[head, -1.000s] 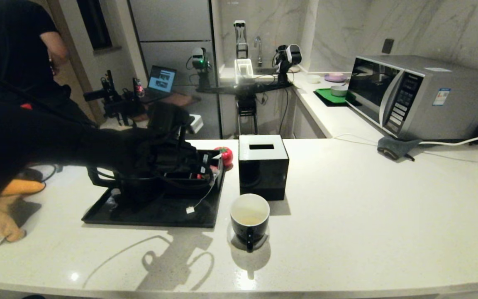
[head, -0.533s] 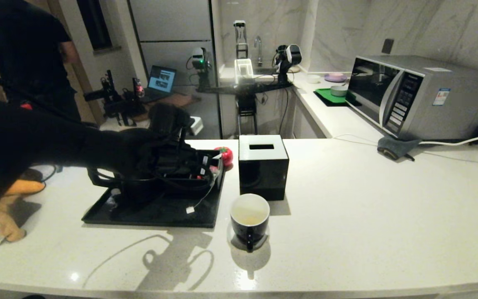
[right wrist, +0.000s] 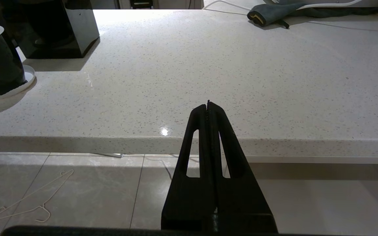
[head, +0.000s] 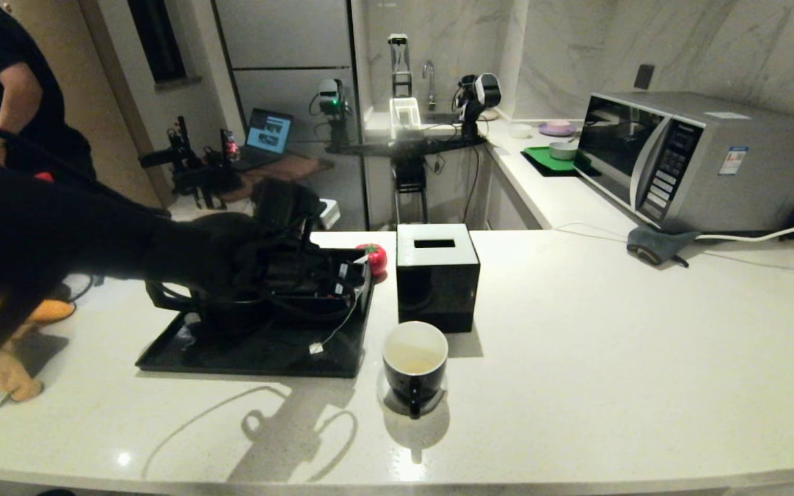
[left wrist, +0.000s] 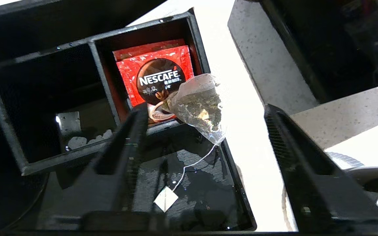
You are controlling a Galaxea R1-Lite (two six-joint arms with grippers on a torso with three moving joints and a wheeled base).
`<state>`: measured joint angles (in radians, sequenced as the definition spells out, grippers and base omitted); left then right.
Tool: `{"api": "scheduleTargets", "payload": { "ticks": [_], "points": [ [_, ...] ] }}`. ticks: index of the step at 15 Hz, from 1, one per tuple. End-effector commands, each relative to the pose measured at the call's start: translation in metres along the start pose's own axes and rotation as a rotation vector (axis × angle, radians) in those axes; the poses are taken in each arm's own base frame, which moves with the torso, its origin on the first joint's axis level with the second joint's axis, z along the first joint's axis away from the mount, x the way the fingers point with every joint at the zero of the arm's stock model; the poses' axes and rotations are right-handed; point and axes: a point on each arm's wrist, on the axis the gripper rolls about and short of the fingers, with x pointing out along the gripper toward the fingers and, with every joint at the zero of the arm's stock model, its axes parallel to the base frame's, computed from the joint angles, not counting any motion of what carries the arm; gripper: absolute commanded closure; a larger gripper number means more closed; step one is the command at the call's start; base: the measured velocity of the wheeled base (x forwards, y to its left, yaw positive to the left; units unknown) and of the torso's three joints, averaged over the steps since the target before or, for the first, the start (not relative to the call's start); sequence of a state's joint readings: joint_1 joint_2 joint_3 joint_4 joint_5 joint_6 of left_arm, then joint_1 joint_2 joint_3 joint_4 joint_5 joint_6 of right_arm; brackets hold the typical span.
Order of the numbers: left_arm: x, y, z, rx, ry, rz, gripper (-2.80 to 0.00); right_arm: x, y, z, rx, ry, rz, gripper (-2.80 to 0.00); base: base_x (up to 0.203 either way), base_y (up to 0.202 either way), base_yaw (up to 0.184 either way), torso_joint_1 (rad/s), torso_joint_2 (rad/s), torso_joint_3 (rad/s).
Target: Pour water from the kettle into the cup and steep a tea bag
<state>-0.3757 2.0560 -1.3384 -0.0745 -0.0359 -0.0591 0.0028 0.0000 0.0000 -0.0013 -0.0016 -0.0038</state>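
Note:
My left gripper (left wrist: 205, 109) hangs open over the black tray (head: 245, 355), its two fingers either side of the tea bag (left wrist: 195, 106). The greyish pouch rests on a corner of the black organiser, touched by neither finger. Its string runs down to the white tag (head: 316, 348) lying on the tray. The kettle (head: 156, 297) stands on the tray, mostly hidden behind my left arm; only its loop handle shows. The black cup (head: 415, 362) stands on a saucer right of the tray, with pale yellowish water (head: 412, 364) in its bottom. My right gripper (right wrist: 208, 104) is shut, parked higher than the counter top, near its front edge.
A black tissue box (head: 436, 275) stands just behind the cup. Red Nescafé packets (left wrist: 154, 77) fill one organiser compartment, with a red tomato-shaped object (head: 373, 258) behind it. A microwave (head: 700, 162) and grey cloth (head: 659, 244) are at the far right. A yellow cloth (head: 4, 365) lies left.
My left arm has stayed roughly in place over the tray. The tag and cup have not moved. The person in the background stepped to the left.

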Motion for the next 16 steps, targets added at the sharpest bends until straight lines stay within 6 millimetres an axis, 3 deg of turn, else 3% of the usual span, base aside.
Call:
{"api": "scheduleTargets", "payload": {
  "ticks": [1, 7, 16],
  "points": [
    [0.006, 0.000, -0.003, -0.001, 0.012, 0.001, -2.80, 0.000, 0.000, 0.000, -0.001, 0.000, 0.000, 0.00, 0.000, 0.000, 0.000, 0.000, 0.00, 0.000],
    [0.028, 0.002, -0.006, 0.002, -0.041, 0.001, -2.80, 0.000, 0.000, 0.000, -0.001, 0.000, 0.000, 0.00, 0.000, 0.000, 0.000, 0.000, 0.00, 0.000],
    [0.042, 0.010, -0.011, 0.013, -0.059, 0.016, -2.80, 0.000, 0.000, 0.000, -0.001, 0.000, 0.000, 0.00, 0.000, 0.000, 0.000, 0.000, 0.00, 0.000]
  ]
}}
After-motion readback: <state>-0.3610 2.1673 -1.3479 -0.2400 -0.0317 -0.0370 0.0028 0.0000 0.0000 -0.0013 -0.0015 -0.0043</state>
